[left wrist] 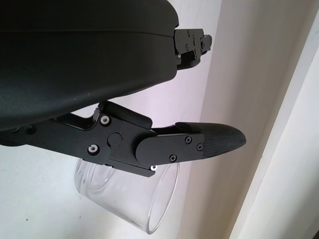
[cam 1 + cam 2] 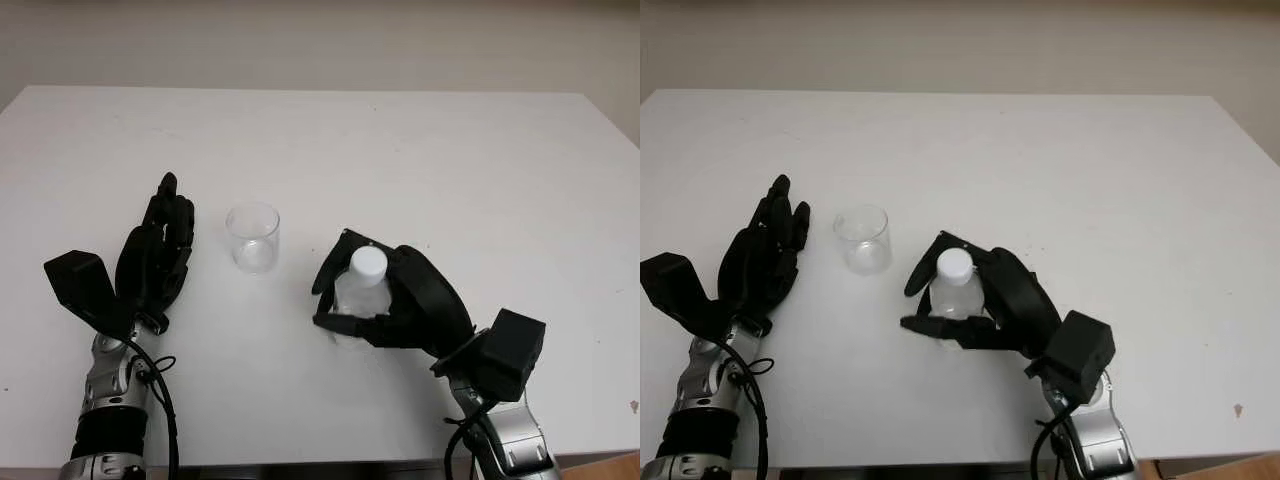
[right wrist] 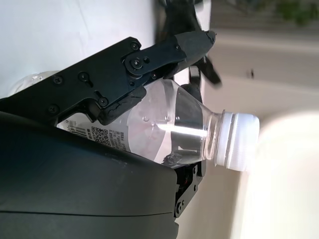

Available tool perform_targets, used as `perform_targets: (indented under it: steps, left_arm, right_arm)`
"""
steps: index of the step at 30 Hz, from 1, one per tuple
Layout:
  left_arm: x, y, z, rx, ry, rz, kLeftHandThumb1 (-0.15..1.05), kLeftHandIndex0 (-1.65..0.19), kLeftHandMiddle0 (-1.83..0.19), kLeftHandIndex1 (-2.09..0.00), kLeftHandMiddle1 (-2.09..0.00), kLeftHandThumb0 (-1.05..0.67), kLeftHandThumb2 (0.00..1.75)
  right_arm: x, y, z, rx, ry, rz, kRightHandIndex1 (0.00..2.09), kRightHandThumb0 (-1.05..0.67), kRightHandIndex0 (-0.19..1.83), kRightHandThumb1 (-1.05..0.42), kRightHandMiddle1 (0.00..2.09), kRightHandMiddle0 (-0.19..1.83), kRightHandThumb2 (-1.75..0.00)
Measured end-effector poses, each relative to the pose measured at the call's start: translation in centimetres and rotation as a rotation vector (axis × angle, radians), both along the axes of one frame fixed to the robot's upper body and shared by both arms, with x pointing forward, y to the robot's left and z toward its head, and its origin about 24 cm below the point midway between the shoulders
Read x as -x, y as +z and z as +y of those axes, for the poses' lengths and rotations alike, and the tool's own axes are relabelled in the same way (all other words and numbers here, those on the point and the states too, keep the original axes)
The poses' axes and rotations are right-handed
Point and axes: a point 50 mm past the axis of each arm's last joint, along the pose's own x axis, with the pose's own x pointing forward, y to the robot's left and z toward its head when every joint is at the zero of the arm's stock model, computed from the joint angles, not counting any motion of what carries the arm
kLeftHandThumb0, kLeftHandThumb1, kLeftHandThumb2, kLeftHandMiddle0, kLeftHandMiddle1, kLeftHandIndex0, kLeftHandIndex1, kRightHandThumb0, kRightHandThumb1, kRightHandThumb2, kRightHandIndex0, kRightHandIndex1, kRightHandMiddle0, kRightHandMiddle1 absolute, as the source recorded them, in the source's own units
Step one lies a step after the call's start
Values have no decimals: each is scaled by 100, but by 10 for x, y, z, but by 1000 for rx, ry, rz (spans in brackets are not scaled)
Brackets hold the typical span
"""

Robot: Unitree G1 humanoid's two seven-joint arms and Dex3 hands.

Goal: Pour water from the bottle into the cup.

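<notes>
A clear plastic water bottle (image 2: 362,290) with a white cap (image 2: 368,262) is held upright just above the front middle of the white table (image 2: 420,160). My right hand (image 2: 338,300) is shut on it, its black fingers wrapped round the bottle's body (image 3: 164,122); the cap (image 3: 234,141) is on. A clear empty cup (image 2: 253,237) stands upright to the left of the bottle, apart from it. My left hand (image 2: 162,240) is open just left of the cup, not touching it. The cup (image 1: 129,199) also appears close behind one finger (image 1: 199,144) in the left wrist view.
A pale wall runs behind the table's far edge. The table's front edge lies just below both arms.
</notes>
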Motion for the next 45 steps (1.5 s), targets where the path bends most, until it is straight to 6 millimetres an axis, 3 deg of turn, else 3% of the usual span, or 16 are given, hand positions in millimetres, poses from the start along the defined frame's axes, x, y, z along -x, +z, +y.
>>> perform_targets:
  steps: [5,8,11,15,21,30,45]
  left_arm:
    - [-1,1,-1,-1,-4,-2,105,10,12,-5,-5,-75,45]
    - [-1,1,-2,-1,-7,-4,105,10,12,-5,-5,-74,46]
    - [-2,2,-2,-1,-10,-8,105,10,12,-5,-5,-74,47]
    - [-2,3,-2,-1,-9,-13,105,9,11,-5,-5,-74,46]
    - [-3,5,-2,1,-2,-20,105,9,12,-5,-5,-74,46]
    - [-5,7,-3,1,-4,-33,105,11,12,-5,-5,-75,45]
    - [-8,6,-3,1,-2,-46,105,11,13,-5,-5,-74,48]
  right_arm:
    - [-36,37,-2,49,-127,-207,209,-31,183,-105,209,176,-42]
    - [-58,56,2,74,-187,-291,209,-31,179,-105,209,160,-39]
    - [-78,70,7,125,-257,-330,209,-34,159,-105,209,135,-33]
    - [-100,71,13,220,-286,-330,209,-34,149,-105,209,120,-34]
    - [-122,63,18,460,-350,-373,209,-37,145,-105,209,118,-27]
    - [-138,60,27,786,-381,-470,209,-42,137,-105,209,104,-21]
    - [-146,73,29,926,-414,-536,209,-43,133,-105,209,100,-24]
